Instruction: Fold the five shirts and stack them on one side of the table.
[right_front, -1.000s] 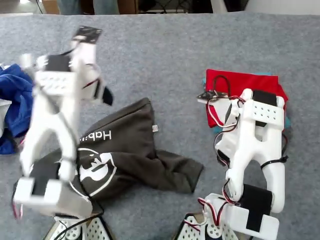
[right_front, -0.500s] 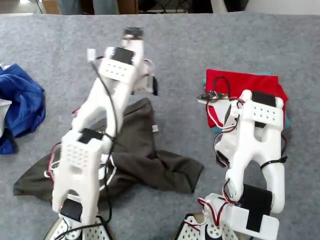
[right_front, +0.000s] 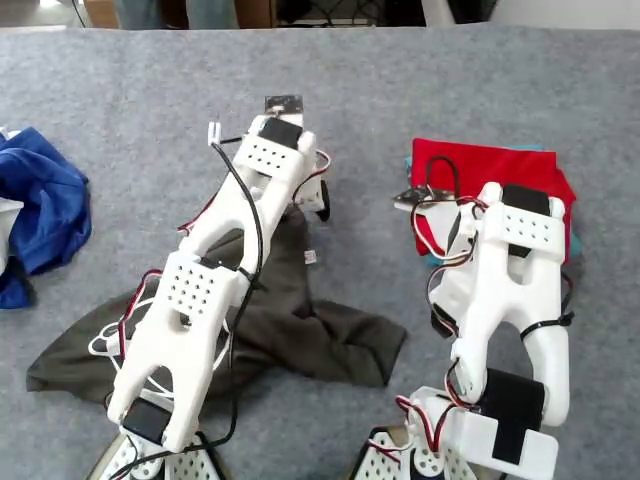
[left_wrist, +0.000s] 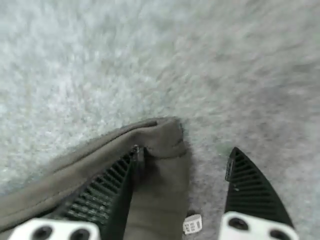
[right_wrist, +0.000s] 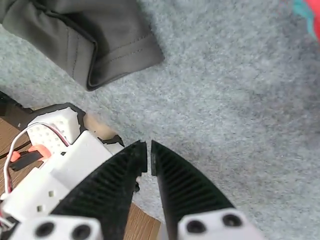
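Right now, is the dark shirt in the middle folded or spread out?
Not folded: the dark shirt lies rumpled on the table, one sleeve splayed sideways.

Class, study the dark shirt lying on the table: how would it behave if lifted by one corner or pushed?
The dark shirt lies in soft, rumpled folds, so it would probably hang limp. It looks thin, so likely light. On the fuzzy grey table cover, a push would probably bunch it rather than slide it.

Bright, even light falls from above on my grey table cover (right_front: 400, 90), with no glare.
Shadows are soft: a thin dark line runs under the hem of the dark shirt (right_wrist: 75, 35), ahead of my right gripper (right_wrist: 149, 147).
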